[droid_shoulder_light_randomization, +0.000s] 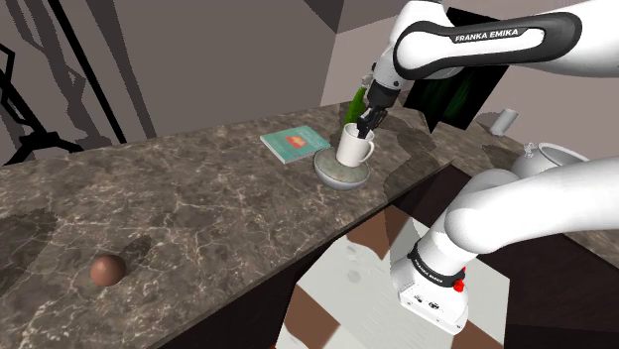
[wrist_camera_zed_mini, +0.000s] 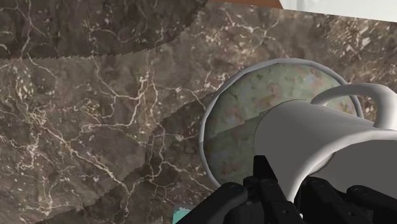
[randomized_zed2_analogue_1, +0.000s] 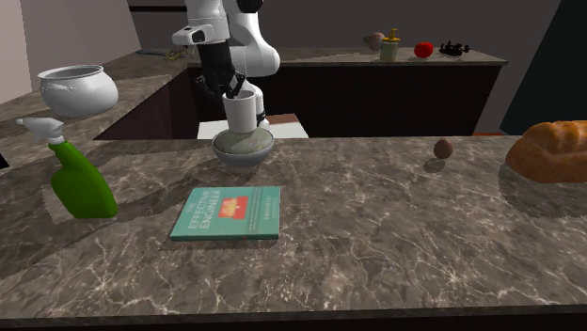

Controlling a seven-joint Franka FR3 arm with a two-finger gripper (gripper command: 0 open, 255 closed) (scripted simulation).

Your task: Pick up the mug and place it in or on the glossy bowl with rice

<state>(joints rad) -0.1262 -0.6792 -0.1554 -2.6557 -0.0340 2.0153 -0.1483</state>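
In the placing step, the black gripper (droid_shoulder_light_randomization: pixel 369 121) pinches the white mug (droid_shoulder_light_randomization: pixel 354 148) standing in the glossy grey bowl (droid_shoulder_light_randomization: pixel 342 176); releasing should follow.

Dark marble room, grey walls (droid_shoulder_light_randomization: pixel 198 50).
A veined countertop (droid_shoulder_light_randomization: pixel 198 198) is seen foremost; a second counter (randomized_zed2_analogue_1: pixel 376 58) is set behind.

Wrist view: mug (wrist_camera_zed_mini: pixel 318 137) covers about half of the bowl (wrist_camera_zed_mini: pixel 205 130), and its handle side runs off frame. Gripper (wrist_camera_zed_mini: pixel 289 184) clasps the mug wall, masking the rim there. Book (wrist_camera_zed_mini: pixel 183 217) is a teal sliver at the frame edge.
Shoulder view: spray bottle (droid_shoulder_light_randomization: pixel 355 102) mostly behind arm (droid_shoulder_light_randomization: pixel 476 40).
Second exterior view: loaf (randomized_zed2_analogue_1: pixel 550 155) cut by the right edge. Dark item (randomized_zed2_analogue_1: pixel 452 49) on the far counter too small to identify.
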